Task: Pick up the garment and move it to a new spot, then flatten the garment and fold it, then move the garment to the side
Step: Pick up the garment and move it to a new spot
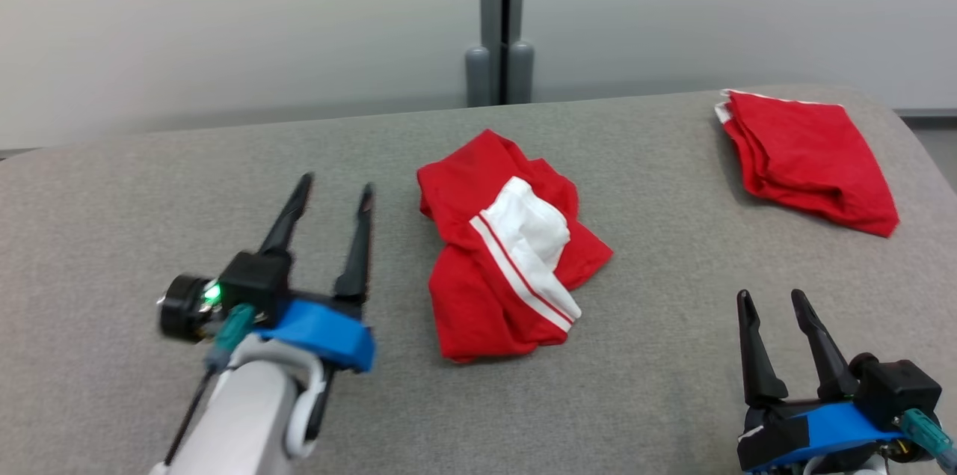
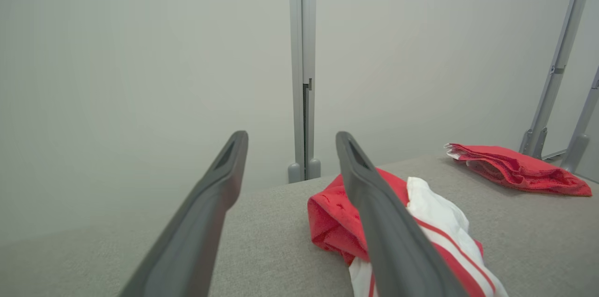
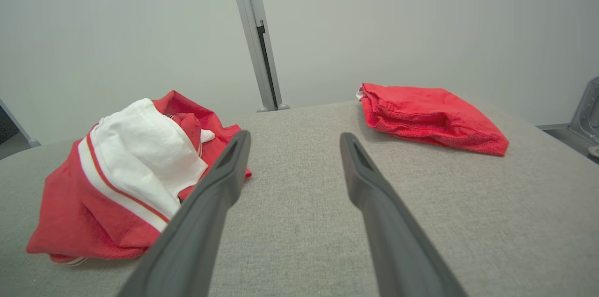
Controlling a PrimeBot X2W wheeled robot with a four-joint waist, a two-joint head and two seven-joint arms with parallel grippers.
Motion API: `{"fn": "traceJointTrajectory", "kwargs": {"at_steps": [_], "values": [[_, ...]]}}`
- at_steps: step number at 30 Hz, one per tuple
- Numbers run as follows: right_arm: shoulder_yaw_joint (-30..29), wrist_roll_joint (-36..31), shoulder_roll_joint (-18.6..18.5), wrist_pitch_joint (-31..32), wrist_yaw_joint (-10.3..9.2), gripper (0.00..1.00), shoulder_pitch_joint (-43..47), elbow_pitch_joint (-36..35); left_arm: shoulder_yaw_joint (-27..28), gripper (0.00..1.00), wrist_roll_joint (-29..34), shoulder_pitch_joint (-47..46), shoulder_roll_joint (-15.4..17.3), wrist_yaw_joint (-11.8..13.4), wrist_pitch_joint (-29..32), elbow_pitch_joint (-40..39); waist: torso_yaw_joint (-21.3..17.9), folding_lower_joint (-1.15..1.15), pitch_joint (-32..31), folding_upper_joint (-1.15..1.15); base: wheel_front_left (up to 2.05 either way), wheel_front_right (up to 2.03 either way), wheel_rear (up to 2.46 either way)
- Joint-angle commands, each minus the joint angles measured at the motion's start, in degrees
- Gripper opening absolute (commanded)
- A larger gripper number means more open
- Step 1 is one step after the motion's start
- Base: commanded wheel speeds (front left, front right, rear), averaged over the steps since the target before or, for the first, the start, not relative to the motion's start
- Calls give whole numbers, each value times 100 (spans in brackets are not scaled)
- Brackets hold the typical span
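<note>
1. At the far left we see the left gripper [image 1: 336, 183] above the grey table [image 1: 112, 236]. Its two dark fingers stand wide apart, with nothing between them.
2. Just to the right of it lies the crumpled garment [image 1: 508, 250], red with a white panel and a white striped band, in a heap at the middle of the table. Nothing touches it.
3. The coming move turns on this relation: the heap sits to the right of the left jaws and slightly ahead of them. In the left wrist view the gripper's right finger [image 2: 388, 231] crosses in front of the cloth [image 2: 327, 222]. The heap's long axis runs roughly from near to far, and the striped band slants across it. We judge the left arm to be the nearer one, so flattening probably starts from that side.
4. Farther right, at the table's back corner, rests a folded garment [image 1: 807, 157]. It is all red with a sliver of white at its far edge, and it is well apart from the heap.
5. At the lower right the right gripper [image 1: 770, 295] also has its fingers spread and holds nothing. It is well apart from both cloths.
6. We count two grippers, both empty, and two red garments, one crumpled and one folded. Grey posts stand behind the table.
</note>
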Motion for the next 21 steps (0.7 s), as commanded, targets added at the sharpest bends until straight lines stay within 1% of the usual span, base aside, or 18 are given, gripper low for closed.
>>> {"fn": "traceJointTrajectory", "kwargs": {"at_steps": [1, 4, 7, 10, 14, 16, 17, 21], "values": [[-24, -17, -9, -20, 4, 100, 66, 2, 116, 100, 32, 175, 111, 31, -11, -41, 87, 1, -4, 0, 0, 0, 0], [-70, -46, -8, -20, 4, 100, 120, 41, 413, 100, 20, 413, 255, 26, -13, -209, 263, 1, -54, 0, 0, 0, 0], [-104, -53, -9, -20, 4, 100, 131, 63, 704, 100, -65, 683, 391, -121, -14, -424, 433, 1, -119, 0, 0, 0, 0], [-114, -57, -8, -19, 4, 100, 186, 98, 1010, 100, -100, 1008, 487, -197, -13, -643, 567, 1, -189, 0, 0, 0, 0], [-128, -53, -9, -20, 4, 100, 220, 140, 1357, 100, -25, 1494, 557, -183, -13, -846, 689, 1, -278, 0, 0, 0, 0], [-127, -55, -10, -20, 4, 100, 256, 159, 1498, 100, 6, 1742, 528, -169, -14, -897, 741, 1, -321, 0, 0, 0, 0], [-109, -46, -9, -20, 4, 100, 279, 178, 1633, 100, 34, 1942, 473, -213, -14, -980, 783, 1, -366, 0, 0, 0, 0], [-84, 2, -9, -20, 4, 100, 373, 174, 1833, 100, 124, 2279, 306, -324, -14, -1103, 844, 1, -421, 0, 0, 0, 0]]}}
